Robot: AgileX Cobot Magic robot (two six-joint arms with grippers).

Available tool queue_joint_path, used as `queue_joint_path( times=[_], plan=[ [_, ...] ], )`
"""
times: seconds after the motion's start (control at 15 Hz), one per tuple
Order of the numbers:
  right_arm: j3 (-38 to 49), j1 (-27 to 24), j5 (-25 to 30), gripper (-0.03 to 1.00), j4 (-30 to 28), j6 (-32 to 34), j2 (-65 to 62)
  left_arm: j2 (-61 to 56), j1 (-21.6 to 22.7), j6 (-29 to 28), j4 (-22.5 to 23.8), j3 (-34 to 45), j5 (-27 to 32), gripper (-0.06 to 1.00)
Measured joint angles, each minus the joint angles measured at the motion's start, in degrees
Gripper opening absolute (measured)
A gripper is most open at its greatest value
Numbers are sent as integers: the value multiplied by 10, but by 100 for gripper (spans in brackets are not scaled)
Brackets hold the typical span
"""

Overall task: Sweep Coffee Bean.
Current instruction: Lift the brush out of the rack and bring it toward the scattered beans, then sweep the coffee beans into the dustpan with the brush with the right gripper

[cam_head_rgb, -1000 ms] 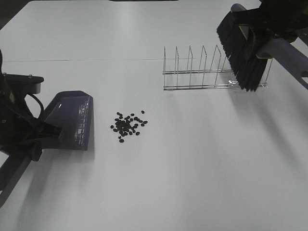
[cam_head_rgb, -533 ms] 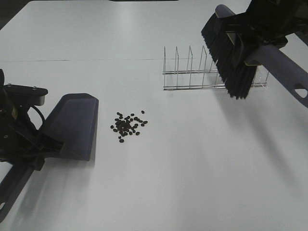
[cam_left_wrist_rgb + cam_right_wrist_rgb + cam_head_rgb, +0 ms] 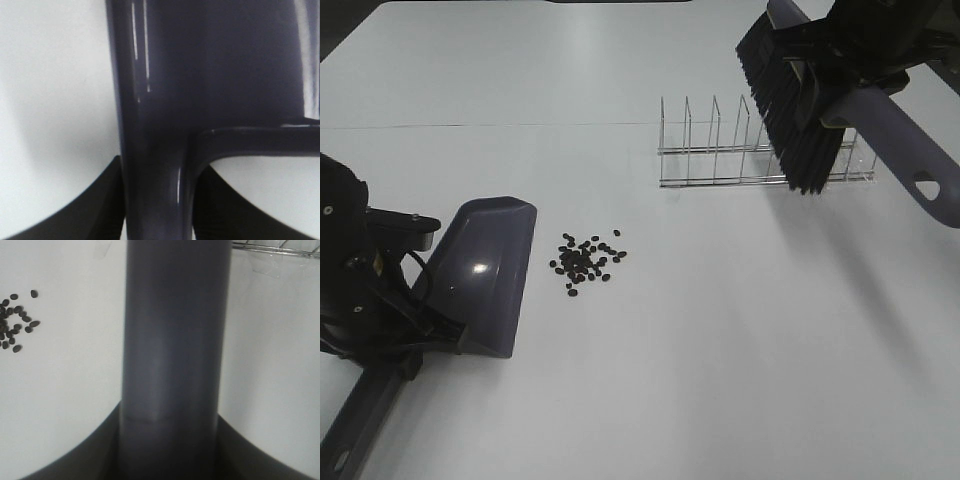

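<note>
On the bench (image 3: 720, 380), my left tool (image 3: 156, 215) pinches the dustpan (image 3: 485, 275) by its handle at near left, my right tool (image 3: 170, 450) pinches the brush (image 3: 795, 100) over the far-right rack (image 3: 720, 150), and the beans (image 3: 585, 262) lie just right of the dustpan.

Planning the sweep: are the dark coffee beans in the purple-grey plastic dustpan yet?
Out: the dark coffee beans lie on the white table, beside the purple-grey dustpan.
</note>
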Motion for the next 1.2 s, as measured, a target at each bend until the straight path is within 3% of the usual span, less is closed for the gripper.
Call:
queue_joint_path(
  times=[0.33,1.2],
  plan=[
    [0,10,-1,33,-33,3,2,18,-19,-1,-5,-27,11,32],
    [0,144,5,33,-173,73,145,43,-27,-15,-6,-54,32,32]
  ],
)
